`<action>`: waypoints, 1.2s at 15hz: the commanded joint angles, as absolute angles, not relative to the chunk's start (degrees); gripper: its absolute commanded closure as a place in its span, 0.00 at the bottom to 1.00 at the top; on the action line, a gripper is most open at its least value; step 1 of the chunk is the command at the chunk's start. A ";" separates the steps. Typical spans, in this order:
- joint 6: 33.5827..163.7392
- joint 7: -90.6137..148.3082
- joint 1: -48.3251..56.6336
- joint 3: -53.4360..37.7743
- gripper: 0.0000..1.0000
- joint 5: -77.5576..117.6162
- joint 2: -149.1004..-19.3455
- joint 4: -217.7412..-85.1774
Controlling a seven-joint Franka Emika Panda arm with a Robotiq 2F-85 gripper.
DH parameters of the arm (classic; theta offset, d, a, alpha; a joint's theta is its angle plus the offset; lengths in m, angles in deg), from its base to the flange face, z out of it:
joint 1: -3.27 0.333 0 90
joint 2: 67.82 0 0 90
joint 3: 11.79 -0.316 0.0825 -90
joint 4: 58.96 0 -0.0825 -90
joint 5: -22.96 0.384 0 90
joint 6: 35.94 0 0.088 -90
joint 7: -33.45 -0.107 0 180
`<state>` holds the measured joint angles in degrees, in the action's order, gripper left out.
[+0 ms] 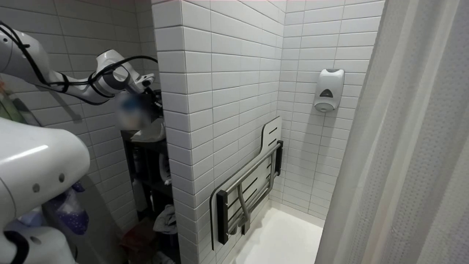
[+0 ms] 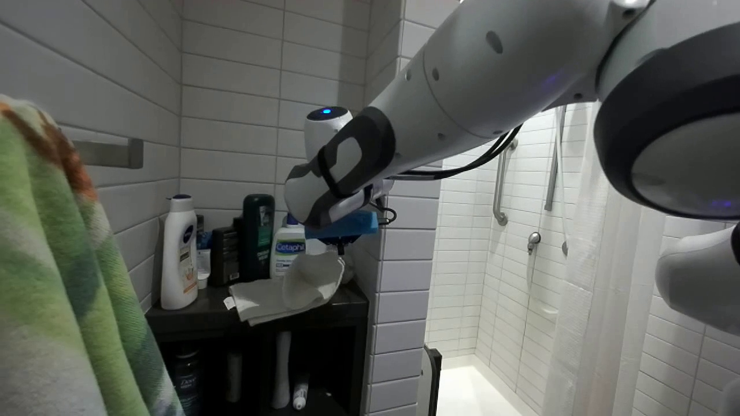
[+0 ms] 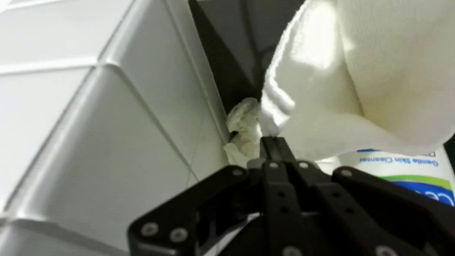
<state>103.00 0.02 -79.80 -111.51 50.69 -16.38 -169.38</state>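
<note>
In the wrist view, the claw [image 3: 273,138] is clamped on the edge of a white cloth [image 3: 355,85], beside a tiled wall [image 3: 153,124]. In an exterior view, the cloth is laid near the front edge of a black shelf [image 2: 173,321], its right part raised to the claw; a Cetaphil bottle [image 2: 287,248] is seen behind it, and a white bottle [image 2: 180,254] near the shelf's front left corner. In an exterior view, the claw is partly hidden by the wall, on which a folded seat [image 1: 240,189] is mounted.
</note>
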 commanded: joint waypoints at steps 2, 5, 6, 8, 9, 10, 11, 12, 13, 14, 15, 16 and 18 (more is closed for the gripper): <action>97.43 0.92 -76.69 -110.28 0.69 46.40 -17.03 -170.52; 97.79 -0.06 -77.14 -111.31 0.76 47.11 -16.53 -169.80; 97.57 -0.03 -77.01 -111.30 0.68 47.03 -16.52 -169.81; 97.50 0.01 -76.99 -111.30 0.63 46.98 -16.51 -169.85; 97.50 0.01 -76.99 -111.30 0.63 46.97 -16.51 -169.88; 97.50 0.02 -76.99 -111.30 0.63 46.97 -16.51 -169.90; 97.50 0.02 -76.99 -111.30 0.63 46.97 -16.51 -169.90; 97.50 0.02 -76.99 -111.30 0.63 46.97 -16.51 -169.90; 97.49 0.02 -76.99 -111.30 0.63 46.97 -16.51 -169.90; 97.49 0.02 -76.99 -111.30 0.63 46.97 -16.51 -169.90; 97.49 0.02 -76.99 -111.30 0.38 46.97 -16.51 -169.90; 97.36 -0.56 -76.79 -111.00 0.37 46.39 -15.45 -169.97; 97.52 -0.49 -76.51 -111.24 0.27 46.44 -15.26 -170.18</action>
<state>97.58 0.13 -76.94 -111.44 47.24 -16.10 -169.99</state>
